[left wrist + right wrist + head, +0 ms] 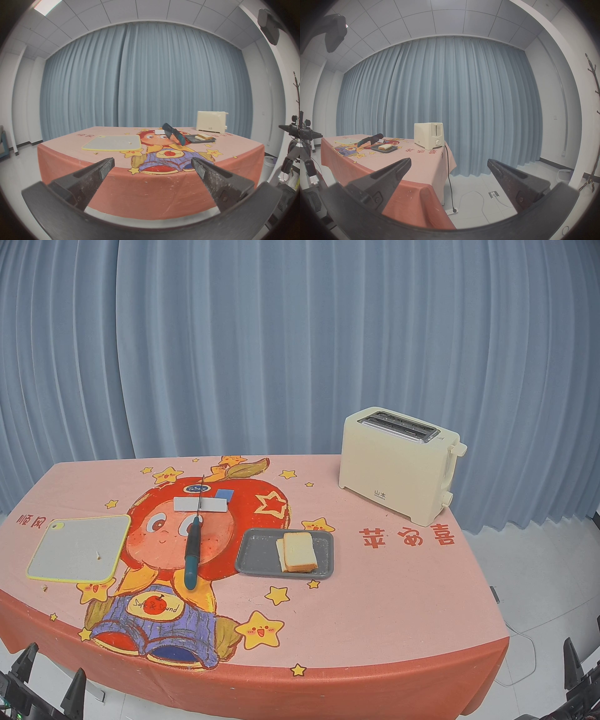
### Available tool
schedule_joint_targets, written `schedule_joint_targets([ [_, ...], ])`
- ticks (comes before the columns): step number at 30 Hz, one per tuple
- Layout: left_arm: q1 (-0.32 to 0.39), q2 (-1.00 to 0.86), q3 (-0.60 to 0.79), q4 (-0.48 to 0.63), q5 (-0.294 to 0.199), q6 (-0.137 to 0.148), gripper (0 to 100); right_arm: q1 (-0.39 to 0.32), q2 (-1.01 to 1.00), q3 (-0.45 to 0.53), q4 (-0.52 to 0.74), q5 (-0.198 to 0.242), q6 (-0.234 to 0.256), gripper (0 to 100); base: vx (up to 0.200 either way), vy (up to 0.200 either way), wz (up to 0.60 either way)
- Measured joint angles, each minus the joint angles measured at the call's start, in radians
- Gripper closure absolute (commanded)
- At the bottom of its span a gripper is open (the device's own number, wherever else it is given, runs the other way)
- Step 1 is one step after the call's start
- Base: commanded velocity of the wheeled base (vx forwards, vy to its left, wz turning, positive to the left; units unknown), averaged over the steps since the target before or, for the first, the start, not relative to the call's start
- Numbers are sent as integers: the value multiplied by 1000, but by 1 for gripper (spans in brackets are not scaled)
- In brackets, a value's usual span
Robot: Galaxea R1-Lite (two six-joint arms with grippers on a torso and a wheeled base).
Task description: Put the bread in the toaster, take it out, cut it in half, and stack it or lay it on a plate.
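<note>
Two bread slices (297, 551) flat on tray (256, 555), long axis front-to-back, left claw (152, 161), right claw (448, 161) spread, empty

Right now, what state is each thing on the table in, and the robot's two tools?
Bread, two uncut slices lying on the tray.
Toaster, upright, slots empty.
Knife, lying down, unheld.
Board, flat, a crumb on it.
Left tool, open, empty.
Right tool, open, empty.
</note>
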Motion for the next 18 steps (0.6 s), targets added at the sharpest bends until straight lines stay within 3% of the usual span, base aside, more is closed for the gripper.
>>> schedule_joint_targets([
  [4,44,-35,0,0,1,3,0,0,0,0,0,4,4,0,0,0,0],
  [10,54,-60,0,0,0,-1,0,-2,0,0,-3,-17,20,0,0,0,0],
  [18,55,-70,0,-1,-1,0,0,-1,0,0,-1,-6,18,0,0,0,0],
])
